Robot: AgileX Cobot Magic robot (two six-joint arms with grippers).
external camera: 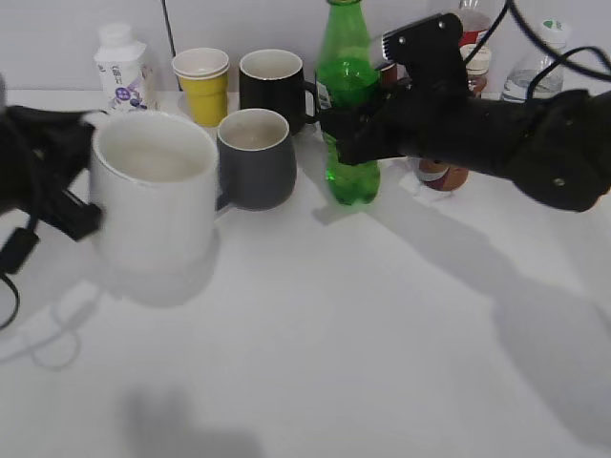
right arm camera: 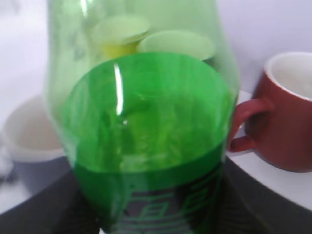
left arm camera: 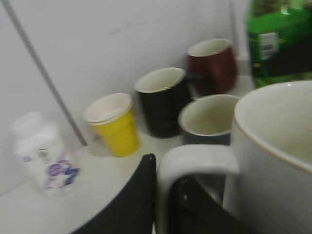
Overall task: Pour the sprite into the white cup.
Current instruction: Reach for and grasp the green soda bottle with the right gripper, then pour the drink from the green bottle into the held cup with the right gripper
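The sprite (external camera: 349,76) is a tall green bottle held up at the back middle. My right gripper (external camera: 346,134) is shut around its labelled middle; the bottle fills the right wrist view (right arm camera: 146,126). The white cup (external camera: 158,191) is a large mug held off the table at the left, upright. My left gripper (external camera: 67,191) is shut on its handle; in the left wrist view the handle (left arm camera: 195,161) sits between the black fingers (left arm camera: 163,195) and the cup's rim (left arm camera: 273,122) is at the right.
A dark grey mug (external camera: 256,157) stands between cup and bottle. Behind are a yellow cup (external camera: 202,84), a black mug (external camera: 272,88) and a small white bottle (external camera: 120,67). A red-brown mug (right arm camera: 287,117) and clear bottles (external camera: 535,57) stand at the back right.
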